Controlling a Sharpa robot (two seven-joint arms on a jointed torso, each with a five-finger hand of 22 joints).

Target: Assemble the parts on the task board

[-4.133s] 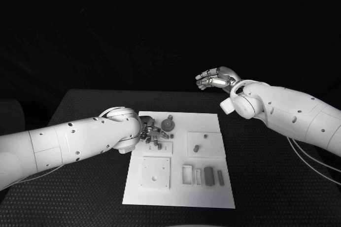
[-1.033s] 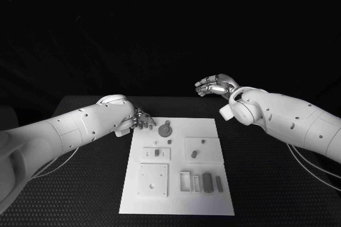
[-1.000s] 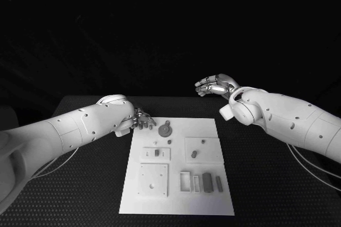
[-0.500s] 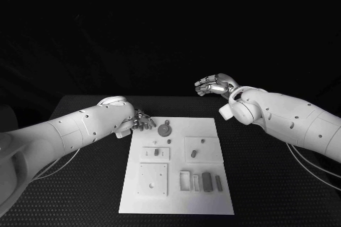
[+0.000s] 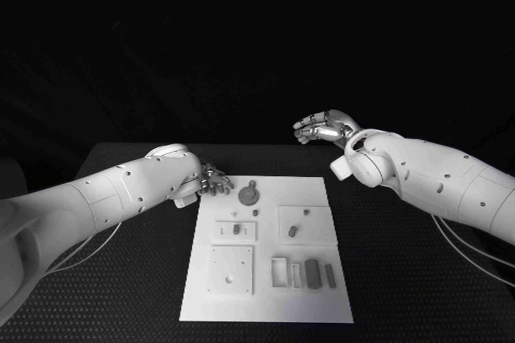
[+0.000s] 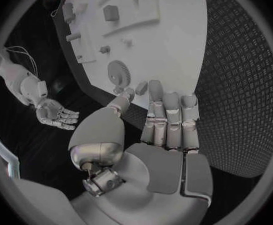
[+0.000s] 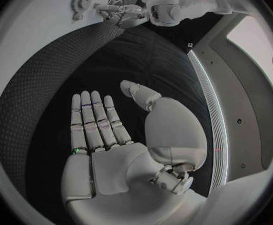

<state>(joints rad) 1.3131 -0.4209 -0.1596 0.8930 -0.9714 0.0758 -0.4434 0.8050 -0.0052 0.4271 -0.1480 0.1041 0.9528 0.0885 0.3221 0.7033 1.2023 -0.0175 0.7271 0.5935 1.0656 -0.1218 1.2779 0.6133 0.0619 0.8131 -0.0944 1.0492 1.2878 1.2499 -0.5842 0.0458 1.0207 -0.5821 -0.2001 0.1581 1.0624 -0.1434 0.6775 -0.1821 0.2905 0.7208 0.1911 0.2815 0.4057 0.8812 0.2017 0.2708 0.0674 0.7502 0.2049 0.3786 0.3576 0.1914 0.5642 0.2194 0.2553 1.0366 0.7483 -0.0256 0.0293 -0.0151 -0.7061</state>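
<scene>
The gear [image 5: 249,195] lies flat on the board [image 5: 269,298], at its far left part, at 4 o'clock from the left hand [image 5: 211,182] and just beside it. This hand is nearer; its fingers [image 6: 172,116] are apart and hold nothing. The right hand [image 5: 325,126], well apart above the tabletop [image 5: 429,283], is also empty with its fingers spread.

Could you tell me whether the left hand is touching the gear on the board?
Apart. The left wrist view shows white board between the left hand and the gear.
</scene>
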